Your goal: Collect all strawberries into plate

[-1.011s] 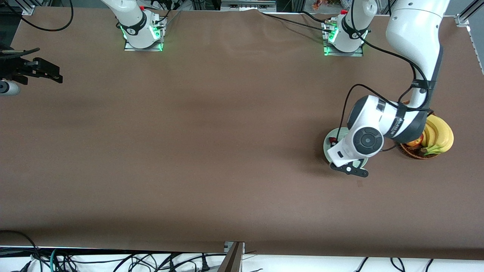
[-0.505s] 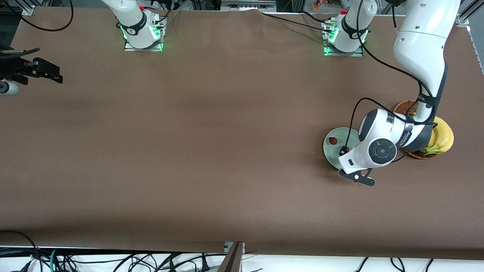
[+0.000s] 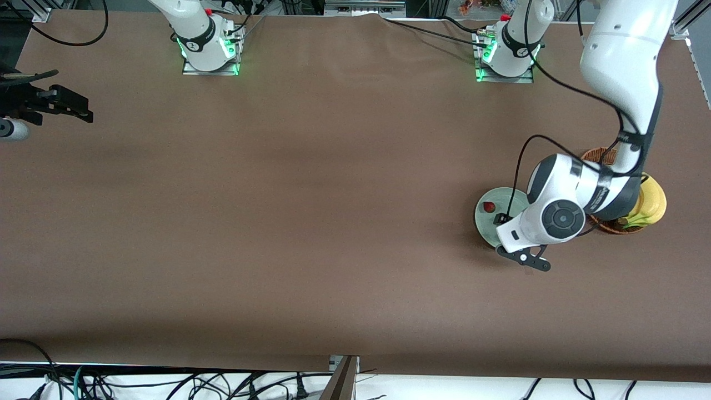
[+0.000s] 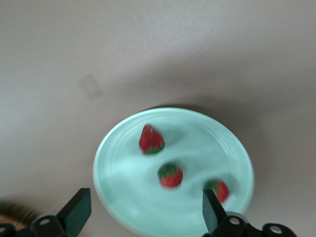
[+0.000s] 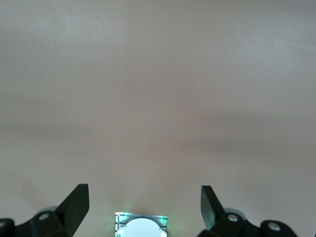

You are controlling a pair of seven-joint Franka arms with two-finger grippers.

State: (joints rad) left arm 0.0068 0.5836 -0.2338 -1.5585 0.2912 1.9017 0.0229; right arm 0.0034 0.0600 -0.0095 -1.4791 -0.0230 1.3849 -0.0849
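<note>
Robotics lab — bolted arm bases [image 3: 210,53], aluminium framing [image 3: 691,19], loose cables [image 3: 166,383]

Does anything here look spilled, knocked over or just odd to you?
Nothing stands out. Three strawberries lie inside the plate, none on the table. The left gripper hangs open over the plate; the right gripper waits open, away from it.

A long table [image 3: 311,222] covered with a plain brown cloth carries everything. Toward the left arm's end, a pale mint-green plate [image 3: 484,222] rests directly on the cloth, with a brown wicker basket [image 3: 597,157] just beside it. The two arm bases [image 3: 210,50] [image 3: 504,55] stand on the table along the edge farthest from the front camera.
</note>
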